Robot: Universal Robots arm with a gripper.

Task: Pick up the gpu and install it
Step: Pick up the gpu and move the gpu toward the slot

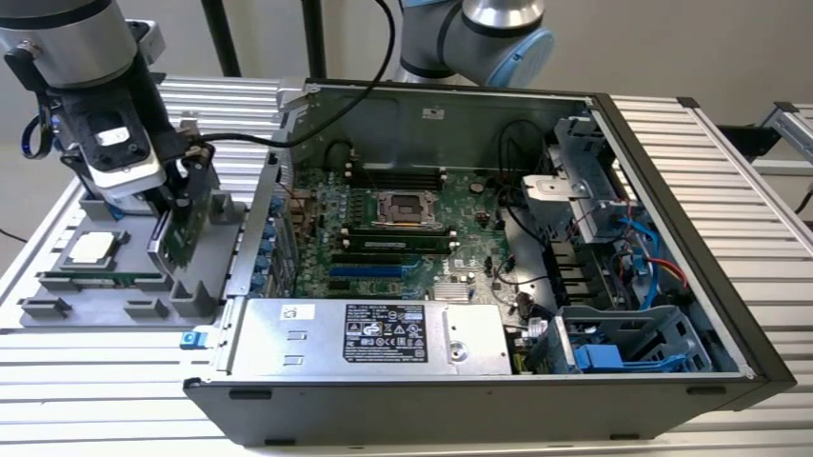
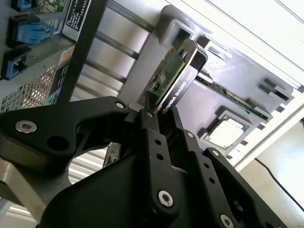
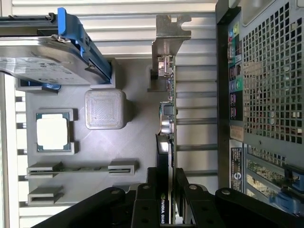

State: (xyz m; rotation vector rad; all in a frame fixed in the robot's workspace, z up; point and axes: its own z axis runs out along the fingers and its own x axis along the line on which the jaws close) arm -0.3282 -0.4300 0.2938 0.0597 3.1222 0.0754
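Gripper (image 1: 174, 204) clamped on gpu (image 1: 183, 240) edge; card upright at grey parts tray (image 1: 64, 297), just beside open computer case (image 1: 445, 411)

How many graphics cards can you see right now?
1. The gpu stands on edge at the gray tray, clamped in the gripper, beside the open computer case; its interior could hide another.

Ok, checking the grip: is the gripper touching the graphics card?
Touching. In the second wrist view the gripper closes on both faces of the graphics card, with no gap showing at either side.
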